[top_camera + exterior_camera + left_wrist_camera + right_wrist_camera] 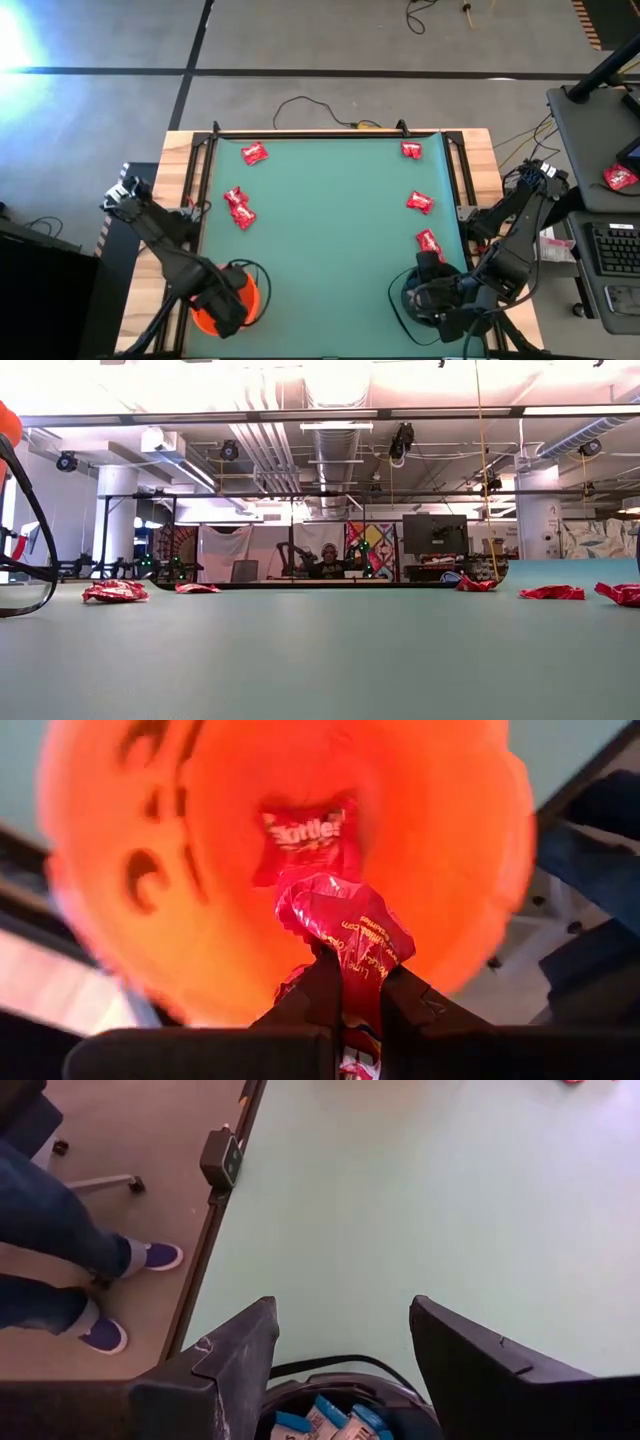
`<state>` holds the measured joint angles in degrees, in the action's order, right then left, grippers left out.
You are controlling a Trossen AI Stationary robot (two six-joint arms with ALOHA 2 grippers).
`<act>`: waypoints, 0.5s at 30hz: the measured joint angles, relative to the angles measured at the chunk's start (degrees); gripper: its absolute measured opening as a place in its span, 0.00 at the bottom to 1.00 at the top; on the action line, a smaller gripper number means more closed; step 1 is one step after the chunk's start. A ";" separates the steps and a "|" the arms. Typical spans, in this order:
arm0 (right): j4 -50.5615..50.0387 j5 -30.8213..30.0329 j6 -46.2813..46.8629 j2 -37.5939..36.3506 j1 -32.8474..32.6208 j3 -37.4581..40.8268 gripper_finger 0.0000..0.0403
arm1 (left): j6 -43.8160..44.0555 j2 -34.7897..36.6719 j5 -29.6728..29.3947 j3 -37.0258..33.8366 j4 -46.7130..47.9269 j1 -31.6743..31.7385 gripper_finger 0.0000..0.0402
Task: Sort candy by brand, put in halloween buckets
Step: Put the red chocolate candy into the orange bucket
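Observation:
Near the table's front left corner stands the orange bucket (250,298), with my left gripper (350,982) above its mouth (200,870), shut on a red candy (345,932). Another red candy (305,835) lies on that bucket's floor. My right gripper (345,1350) hangs open over the black bucket (412,295) at the near right. Blue-and-white candy (325,1422) lies in the black bucket. Several red candies lie flat on the green mat, among them a pair on the left (238,208) and three on the right (419,202). My left gripper pinches one end of the red candy's wrapper (352,970) between its two fingers, coming from above and pointing down. The rest of the wrapper sticks out past the fingertips, crumpled, and hangs clear over the orange bucket's mouth.
Black rails run along the mat's sides (455,180). A side desk at the right carries a keyboard (615,250) and a red candy (620,178). A person's legs and blue shoes (100,1330) stand beside the table's edge. The orange bucket's black handle (30,560) shows in the low view.

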<state>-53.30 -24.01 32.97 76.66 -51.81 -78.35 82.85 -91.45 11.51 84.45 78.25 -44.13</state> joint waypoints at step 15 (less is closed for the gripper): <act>-0.35 0.00 7.44 -2.97 5.02 -1.97 0.54 | -1.78 6.01 2.31 -15.39 -12.04 0.04 0.33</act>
<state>-53.66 -24.01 40.41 73.69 -46.79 -80.32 81.07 -85.44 13.82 69.06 66.21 -44.10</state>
